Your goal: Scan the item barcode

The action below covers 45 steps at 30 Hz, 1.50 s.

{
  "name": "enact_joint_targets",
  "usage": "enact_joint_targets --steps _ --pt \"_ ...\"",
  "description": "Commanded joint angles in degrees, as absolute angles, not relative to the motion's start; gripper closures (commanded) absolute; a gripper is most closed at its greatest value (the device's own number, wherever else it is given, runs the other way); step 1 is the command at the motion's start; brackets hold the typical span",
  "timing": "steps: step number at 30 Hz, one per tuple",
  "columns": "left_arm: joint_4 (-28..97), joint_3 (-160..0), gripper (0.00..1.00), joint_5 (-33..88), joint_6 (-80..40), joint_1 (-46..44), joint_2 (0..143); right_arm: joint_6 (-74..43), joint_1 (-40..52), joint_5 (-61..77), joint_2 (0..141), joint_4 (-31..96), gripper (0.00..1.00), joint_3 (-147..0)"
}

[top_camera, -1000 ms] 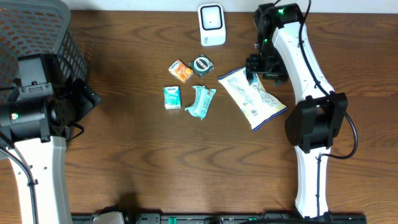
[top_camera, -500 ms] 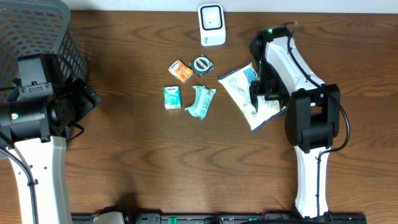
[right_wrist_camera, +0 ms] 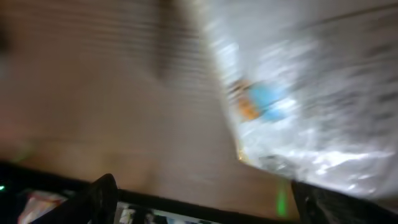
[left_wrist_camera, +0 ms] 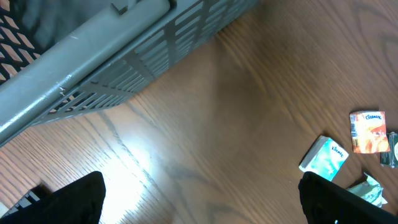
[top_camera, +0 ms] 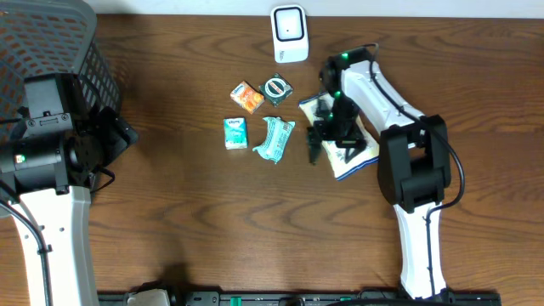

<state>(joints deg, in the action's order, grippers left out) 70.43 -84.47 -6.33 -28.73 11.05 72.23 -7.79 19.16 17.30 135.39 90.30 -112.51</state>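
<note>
Dark wood tabletop [top_camera: 195,221], seen from above. The white snack bag [right_wrist_camera: 311,93] lies flat right of centre, below and to the right of the white scanner [top_camera: 289,34], which stands at the table's far edge and well apart from the bag. The right gripper [right_wrist_camera: 214,199] hangs over the bag's left end. Its fingers are spread wide, one tip over bare wood and the other over the bag, with nothing pinched. The wrist view is blurred, so I cannot tell whether they touch the bag. Just left of the bag lies a teal wrapped pack [top_camera: 274,139], with a teal tissue packet [top_camera: 235,133] beside it. An orange packet [top_camera: 246,97] and a square dark green packet [top_camera: 277,88] lie above them. The left gripper [left_wrist_camera: 202,199] hovers near the grey basket [top_camera: 51,51] at the far left, fingers fully apart and empty.
</note>
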Motion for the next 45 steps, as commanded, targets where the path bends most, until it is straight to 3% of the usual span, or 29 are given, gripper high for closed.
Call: enact_joint_targets --steps 1,11,13,15,18,30,45 --pt "70.5 -84.6 0.02 -6.5 -29.26 11.25 72.23 -6.57 19.55 20.82 135.33 90.32 0.15 -117.25" --pt "70.5 -84.6 0.02 -6.5 -29.26 11.25 72.23 -7.07 15.4 7.53 135.33 91.24 0.09 -128.79" --pt "70.5 -84.6 0.03 -6.5 -29.26 11.25 72.23 -7.03 14.46 5.54 135.33 90.85 0.18 -128.68" --pt "70.5 -84.6 0.02 -6.5 -29.26 11.25 72.23 -6.55 13.87 4.84 135.33 91.39 0.37 -127.42" --pt "70.5 -84.6 0.02 -6.5 -29.26 11.25 72.23 -4.8 13.69 3.86 135.33 92.86 0.42 -125.12" --pt "70.5 -84.6 0.02 -6.5 -29.26 11.25 72.23 -4.89 15.49 8.67 135.33 88.27 0.35 -111.28" --pt "70.5 -84.6 0.03 -6.5 -29.26 11.25 72.23 -6.83 17.34 10.61 135.33 95.18 0.23 -123.55"
